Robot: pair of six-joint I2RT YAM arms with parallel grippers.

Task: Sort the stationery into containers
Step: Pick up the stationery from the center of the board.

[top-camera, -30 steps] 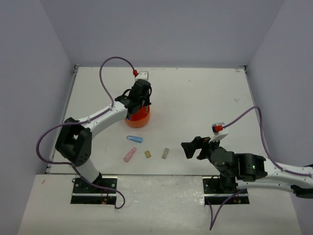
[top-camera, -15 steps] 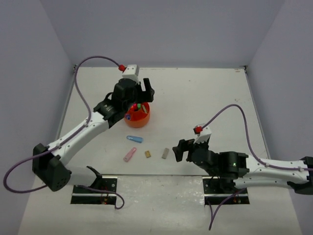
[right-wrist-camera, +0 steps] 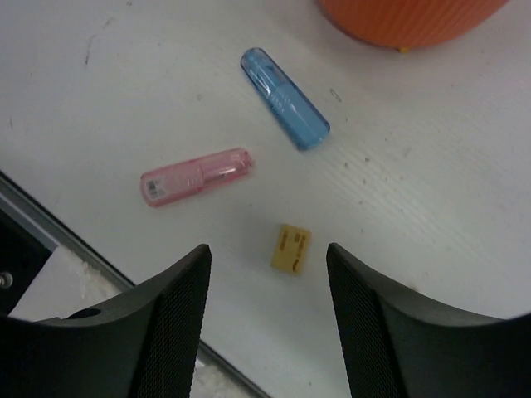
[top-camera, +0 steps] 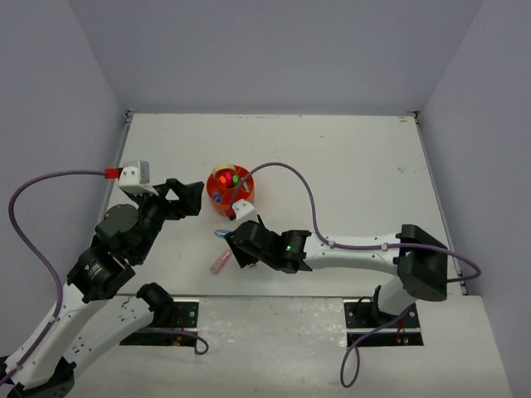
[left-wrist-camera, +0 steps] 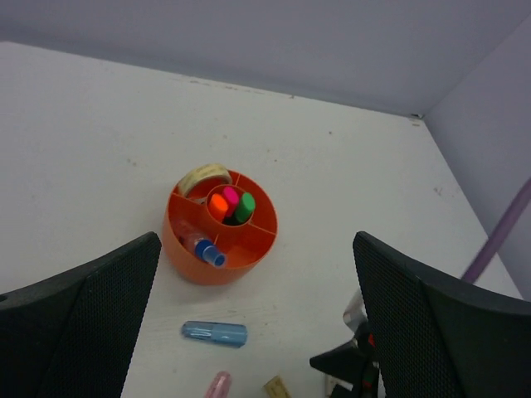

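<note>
The orange organiser (top-camera: 231, 187) (left-wrist-camera: 220, 240) stands left of the table's middle. Its central well holds orange, pink and green highlighters (left-wrist-camera: 231, 205). A beige tape ring (left-wrist-camera: 203, 176) and a blue-capped piece (left-wrist-camera: 207, 251) sit in outer compartments. On the table in front of it lie a blue capsule (right-wrist-camera: 284, 98) (left-wrist-camera: 214, 333), a pink capsule (right-wrist-camera: 197, 177) (top-camera: 220, 264) and a tan block (right-wrist-camera: 290, 249). My right gripper (right-wrist-camera: 267, 259) (top-camera: 239, 249) hangs open well above the tan block, not touching it. My left gripper (top-camera: 184, 199) (left-wrist-camera: 257, 242) is wide open and empty, left of the organiser.
The right arm (top-camera: 348, 247) stretches across the near part of the table from its base at the right. The table's front edge (right-wrist-camera: 50, 224) runs close in front of the pink capsule. Purple cables (top-camera: 282, 170) loop above both arms.
The left gripper opened over the organiser, then drew back to the left. The right arm swung left across the table to the tan block, and its jaws have narrowed.
</note>
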